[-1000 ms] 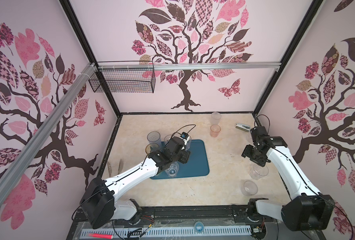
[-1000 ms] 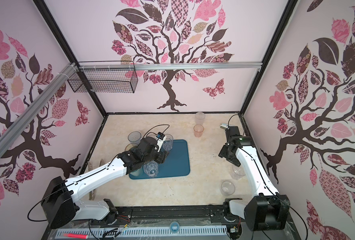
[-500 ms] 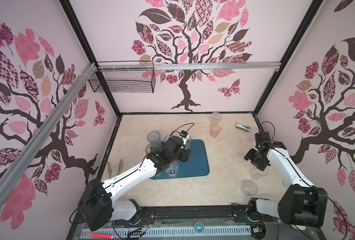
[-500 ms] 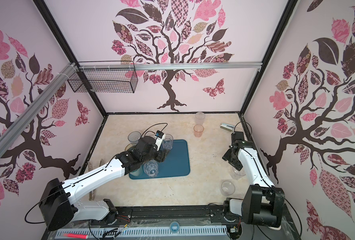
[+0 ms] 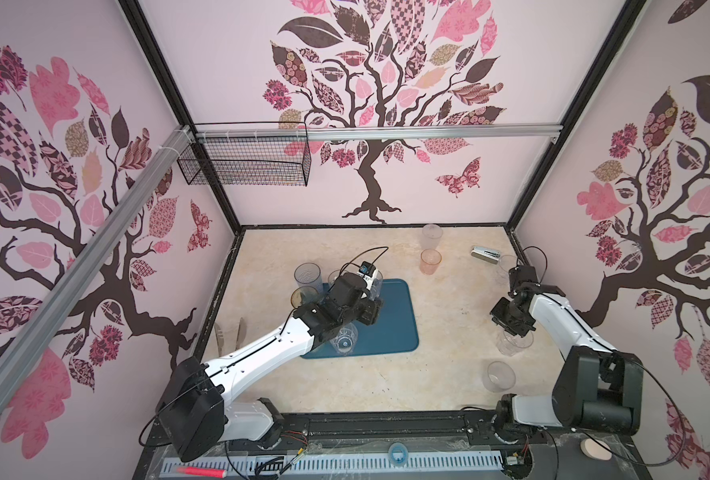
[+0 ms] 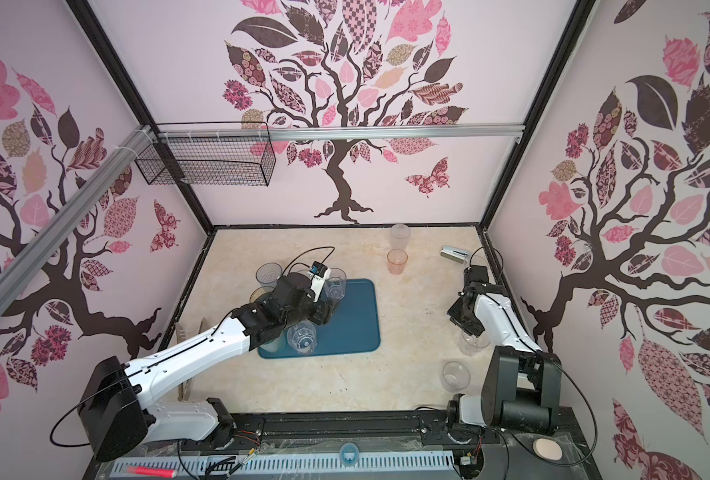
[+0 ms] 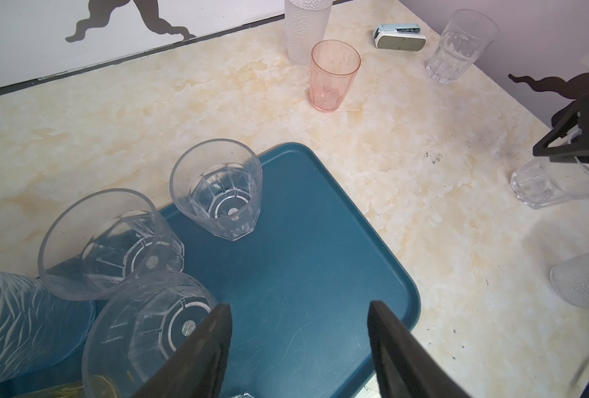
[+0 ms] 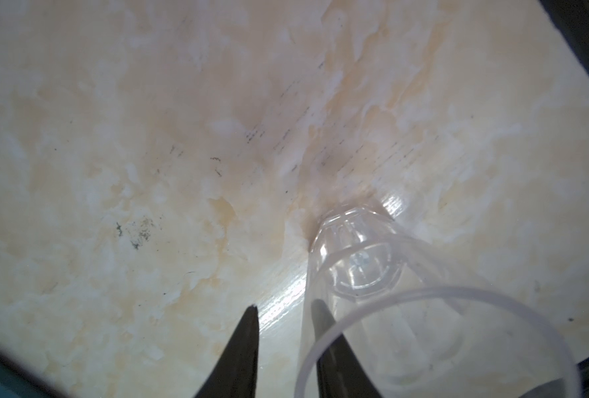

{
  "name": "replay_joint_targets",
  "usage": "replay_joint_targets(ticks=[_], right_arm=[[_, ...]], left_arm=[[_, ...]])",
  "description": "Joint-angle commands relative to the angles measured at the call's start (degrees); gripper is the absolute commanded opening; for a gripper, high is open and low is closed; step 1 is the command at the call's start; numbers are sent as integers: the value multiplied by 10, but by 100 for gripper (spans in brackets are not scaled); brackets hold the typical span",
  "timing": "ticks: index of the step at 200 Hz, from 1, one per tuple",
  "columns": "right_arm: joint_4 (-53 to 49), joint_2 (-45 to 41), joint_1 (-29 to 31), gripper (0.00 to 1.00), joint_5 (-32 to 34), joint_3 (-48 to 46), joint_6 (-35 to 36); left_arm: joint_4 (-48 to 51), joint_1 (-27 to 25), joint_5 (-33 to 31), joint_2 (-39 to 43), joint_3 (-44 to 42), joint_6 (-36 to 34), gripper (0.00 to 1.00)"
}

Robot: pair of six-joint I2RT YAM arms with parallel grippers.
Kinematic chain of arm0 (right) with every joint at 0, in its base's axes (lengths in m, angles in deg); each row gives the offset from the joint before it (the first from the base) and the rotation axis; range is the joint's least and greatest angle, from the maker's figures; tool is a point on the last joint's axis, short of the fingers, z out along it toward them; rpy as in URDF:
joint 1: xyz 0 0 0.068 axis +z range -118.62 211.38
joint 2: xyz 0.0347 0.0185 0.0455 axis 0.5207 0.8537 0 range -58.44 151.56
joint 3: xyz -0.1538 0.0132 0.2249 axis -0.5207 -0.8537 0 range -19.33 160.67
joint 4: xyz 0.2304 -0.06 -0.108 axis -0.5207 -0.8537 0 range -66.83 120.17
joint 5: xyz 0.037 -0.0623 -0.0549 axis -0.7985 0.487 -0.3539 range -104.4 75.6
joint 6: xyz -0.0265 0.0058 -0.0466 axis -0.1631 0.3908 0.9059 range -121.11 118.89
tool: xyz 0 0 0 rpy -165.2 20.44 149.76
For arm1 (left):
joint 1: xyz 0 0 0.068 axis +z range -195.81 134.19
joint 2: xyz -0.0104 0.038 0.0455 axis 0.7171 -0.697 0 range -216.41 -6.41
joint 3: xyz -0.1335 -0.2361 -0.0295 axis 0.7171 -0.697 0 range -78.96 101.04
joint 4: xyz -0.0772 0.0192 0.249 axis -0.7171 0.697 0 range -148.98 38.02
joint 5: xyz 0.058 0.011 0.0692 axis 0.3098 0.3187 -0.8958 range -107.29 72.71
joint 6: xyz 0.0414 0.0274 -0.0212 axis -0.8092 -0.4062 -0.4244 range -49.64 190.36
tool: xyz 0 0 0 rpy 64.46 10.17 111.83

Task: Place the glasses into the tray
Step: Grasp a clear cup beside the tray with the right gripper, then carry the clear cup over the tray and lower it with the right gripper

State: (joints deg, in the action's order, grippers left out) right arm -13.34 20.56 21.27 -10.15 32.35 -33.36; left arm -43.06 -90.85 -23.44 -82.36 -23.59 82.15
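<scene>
The dark teal tray (image 5: 395,328) (image 7: 303,258) lies mid-table. Clear ribbed glasses (image 7: 217,196) (image 7: 110,241) (image 7: 148,330) stand on its left part. My left gripper (image 7: 300,310) (image 5: 368,311) hangs open above the tray with nothing between its fingers. At the right, my right gripper (image 8: 283,305) (image 5: 511,326) reaches down over a clear glass (image 8: 358,262) (image 5: 513,343). One finger is inside the glass and one outside. The jaws stand narrow, and a strip of table shows between the outer finger and the wall.
A pink glass (image 5: 430,262) and a frosted glass (image 5: 432,237) stand at the back. Another clear glass (image 5: 498,376) is front right, and one (image 7: 458,44) stands by the right wall near a silver stapler (image 5: 485,253). Glasses (image 5: 307,274) crowd the tray's left side.
My right arm has drawn toward the front and come down over the clear glass, and its jaws have narrowed around the wall. The left arm has stayed put.
</scene>
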Motion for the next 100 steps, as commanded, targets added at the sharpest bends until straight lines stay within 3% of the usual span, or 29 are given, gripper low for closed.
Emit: replay_joint_targets(ticks=[1, 29, 57, 100], right_arm=[[16, 21, -3, 22, -5, 1, 7], [3, 25, 2, 9, -19, 22, 23], [-16, 6, 28, 3, -25, 49, 28], [-79, 2, 180, 1, 26, 154, 19]], left_arm=[[-8, -1, 0, 4, -15, 1, 67], [-6, -1, -3, 4, -16, -2, 67], [-4, -1, -7, 6, -13, -4, 67], [14, 0, -51, 41, -4, -28, 67]])
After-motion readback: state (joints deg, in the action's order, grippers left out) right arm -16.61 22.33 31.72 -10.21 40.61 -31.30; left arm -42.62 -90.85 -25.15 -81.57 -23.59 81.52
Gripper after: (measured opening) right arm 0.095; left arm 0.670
